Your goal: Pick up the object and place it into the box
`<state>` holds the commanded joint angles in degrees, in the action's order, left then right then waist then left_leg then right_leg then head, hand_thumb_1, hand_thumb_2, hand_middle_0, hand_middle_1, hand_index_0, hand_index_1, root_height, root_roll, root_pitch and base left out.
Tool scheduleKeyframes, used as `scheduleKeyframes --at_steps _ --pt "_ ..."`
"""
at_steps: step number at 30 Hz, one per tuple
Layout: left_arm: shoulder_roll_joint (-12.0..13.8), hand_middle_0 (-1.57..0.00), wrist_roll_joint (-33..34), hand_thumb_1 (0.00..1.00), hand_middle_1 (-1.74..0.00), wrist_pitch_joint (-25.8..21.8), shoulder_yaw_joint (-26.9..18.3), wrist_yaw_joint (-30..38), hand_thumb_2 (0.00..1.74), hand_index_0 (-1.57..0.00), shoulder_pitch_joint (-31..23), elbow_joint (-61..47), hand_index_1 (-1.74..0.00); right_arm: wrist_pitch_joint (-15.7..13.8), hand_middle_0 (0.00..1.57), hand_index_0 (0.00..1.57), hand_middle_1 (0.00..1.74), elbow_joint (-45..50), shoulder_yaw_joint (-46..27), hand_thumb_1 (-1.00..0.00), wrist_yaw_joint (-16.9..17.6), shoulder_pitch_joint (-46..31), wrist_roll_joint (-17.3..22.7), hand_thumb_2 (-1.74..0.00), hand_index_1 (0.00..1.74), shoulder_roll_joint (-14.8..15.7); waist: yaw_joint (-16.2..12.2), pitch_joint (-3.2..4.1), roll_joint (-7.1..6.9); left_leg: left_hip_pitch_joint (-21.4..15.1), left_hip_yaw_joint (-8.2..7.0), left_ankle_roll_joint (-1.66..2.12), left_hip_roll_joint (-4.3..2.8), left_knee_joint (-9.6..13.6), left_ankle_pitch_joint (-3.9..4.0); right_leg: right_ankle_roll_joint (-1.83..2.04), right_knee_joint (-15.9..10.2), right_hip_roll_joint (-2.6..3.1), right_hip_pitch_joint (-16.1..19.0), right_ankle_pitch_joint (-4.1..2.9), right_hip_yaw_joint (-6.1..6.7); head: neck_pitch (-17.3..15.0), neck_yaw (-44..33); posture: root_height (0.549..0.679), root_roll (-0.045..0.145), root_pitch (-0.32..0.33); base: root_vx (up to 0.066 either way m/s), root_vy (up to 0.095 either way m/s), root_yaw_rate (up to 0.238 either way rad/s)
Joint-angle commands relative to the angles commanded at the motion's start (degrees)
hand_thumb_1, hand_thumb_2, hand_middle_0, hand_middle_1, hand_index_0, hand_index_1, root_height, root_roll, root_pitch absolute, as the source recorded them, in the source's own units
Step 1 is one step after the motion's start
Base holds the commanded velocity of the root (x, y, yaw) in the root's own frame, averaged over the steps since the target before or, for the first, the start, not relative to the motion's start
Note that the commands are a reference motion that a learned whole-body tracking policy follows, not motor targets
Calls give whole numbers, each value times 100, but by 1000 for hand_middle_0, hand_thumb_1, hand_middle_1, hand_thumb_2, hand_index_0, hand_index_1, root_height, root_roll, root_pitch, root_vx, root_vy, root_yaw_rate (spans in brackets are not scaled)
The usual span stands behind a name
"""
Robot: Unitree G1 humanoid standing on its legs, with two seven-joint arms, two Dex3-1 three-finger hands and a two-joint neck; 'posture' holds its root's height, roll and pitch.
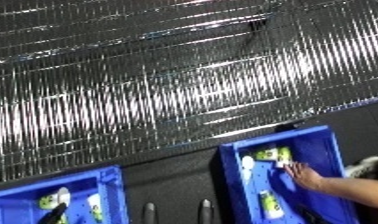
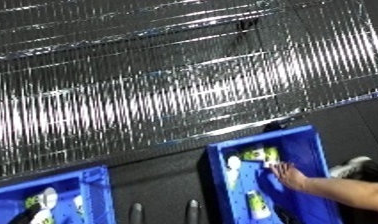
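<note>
Two blue bins show along the lower edge, under a wide shiny metal wire rack. A robot hand is in view at the bottom, but how its fingers stand cannot be told. A person's hand [image 1: 303, 175] reaches into the right bin [image 1: 320, 137] from the right, fingers relaxed among white and yellow-green objects [image 1: 272, 154], touching one. More such objects [image 1: 61, 197] lie in the left bin [image 1: 110, 182] (across a dark gap from the right bin). Which object is meant, and which robot hand is nearer, cannot be judged.
</note>
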<state>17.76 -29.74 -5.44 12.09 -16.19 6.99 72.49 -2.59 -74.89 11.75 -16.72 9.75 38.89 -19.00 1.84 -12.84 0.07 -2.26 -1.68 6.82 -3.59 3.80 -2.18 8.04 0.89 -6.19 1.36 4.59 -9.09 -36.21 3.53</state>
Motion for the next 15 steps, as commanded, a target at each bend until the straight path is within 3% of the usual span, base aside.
scheduleKeyframes --at_steps 3,8,15 --pt "-40 0 149 0 0 167 -67 -27 0 0 -61 144 0 44 0 0 0 -114 -61 0 -7 -124 -30 0 0 65 9 237 -6 -116 -90 42 -78 114 22 50 -234 -53 178 -101 -51 -156 -118 676 32 19 55 5 -18" --pt "-86 0 346 0 0 389 -214 -36 0 0 -134 389 0 110 0 0 0 -322 -161 0 -35 -273 -8 0 0 165 21 572 -21 -234 -214 79 -166 120 -34 119 -523 -138 388 -246 -116 -333 -324 674 30 11 44 13 -5" --pt "-100 0 580 0 0 720 -394 139 0 0 -201 707 0 175 0 0 0 -543 -263 0 -147 -354 -53 0 0 232 24 855 -40 -358 -366 100 -287 120 -95 196 -589 -231 471 -289 -155 -574 -448 673 26 0 10 13 -46"
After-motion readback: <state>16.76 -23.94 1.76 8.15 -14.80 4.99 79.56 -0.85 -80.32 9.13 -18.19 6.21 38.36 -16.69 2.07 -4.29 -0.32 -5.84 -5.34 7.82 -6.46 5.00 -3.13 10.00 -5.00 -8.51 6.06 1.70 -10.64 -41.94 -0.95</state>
